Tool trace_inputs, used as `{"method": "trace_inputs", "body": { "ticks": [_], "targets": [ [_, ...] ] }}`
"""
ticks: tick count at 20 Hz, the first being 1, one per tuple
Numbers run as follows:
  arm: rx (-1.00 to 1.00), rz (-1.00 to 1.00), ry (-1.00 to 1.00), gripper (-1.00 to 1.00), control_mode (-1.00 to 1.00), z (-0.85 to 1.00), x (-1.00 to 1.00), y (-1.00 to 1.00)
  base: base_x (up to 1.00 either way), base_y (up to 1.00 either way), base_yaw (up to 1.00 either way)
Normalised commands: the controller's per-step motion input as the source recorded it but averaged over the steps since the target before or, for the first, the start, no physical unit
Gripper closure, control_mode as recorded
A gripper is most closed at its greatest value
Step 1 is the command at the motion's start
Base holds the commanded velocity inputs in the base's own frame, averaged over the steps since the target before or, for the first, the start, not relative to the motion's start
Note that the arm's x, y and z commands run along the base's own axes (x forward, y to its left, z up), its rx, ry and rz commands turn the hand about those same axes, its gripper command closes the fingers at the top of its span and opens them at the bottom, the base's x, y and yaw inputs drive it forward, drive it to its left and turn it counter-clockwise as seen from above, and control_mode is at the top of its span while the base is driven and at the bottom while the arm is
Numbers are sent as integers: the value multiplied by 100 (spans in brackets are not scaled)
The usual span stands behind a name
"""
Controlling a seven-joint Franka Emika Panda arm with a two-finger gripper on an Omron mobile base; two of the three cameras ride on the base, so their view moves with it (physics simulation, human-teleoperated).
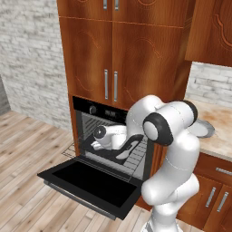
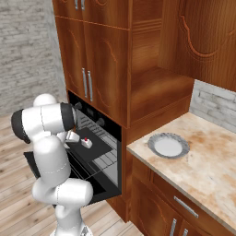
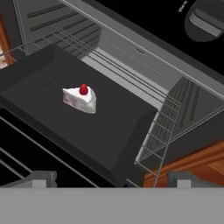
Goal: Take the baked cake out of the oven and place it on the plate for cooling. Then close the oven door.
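The black built-in oven [image 1: 111, 136] with its wood surround is standing open, its wide black glass-fronted oven door [image 1: 90, 181] lying dropped flat in front of the cavity. Inside the oven, a dark rectangular baking tray [image 3: 74, 116] is sitting on the wire rack [image 3: 170, 127], and the tiny white wedge of baked cake [image 3: 80, 99] with a red top is resting near the middle of that tray, nothing touching it. The two-finger gripper [image 3: 111, 178] is hanging at the mouth of the oven, just in front of the tray's near edge, with its jaws spread wide and nothing between them. To the right of the oven, the round pale grey-white plate [image 2: 168, 145] with a darker rim is lying bare on the mottled beige stone counter [image 2: 207, 170].
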Motion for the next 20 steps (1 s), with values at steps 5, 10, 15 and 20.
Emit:
{"method": "trace_inputs", "body": {
  "ticks": [5, 10, 15, 20],
  "targets": [
    [-1, 0, -7, -100, -100, 0, 0, 0, 0, 0, 0],
    [0, 0, -3, -100, -100, -2, 3, -3, 0, 0, 0],
    [0, 0, 0, -100, -100, -2, 7, -2, 0, 0, 0],
    [0, 0, 0, -100, -100, -1, 16, -2, 0, 0, 0]
  ]
}}
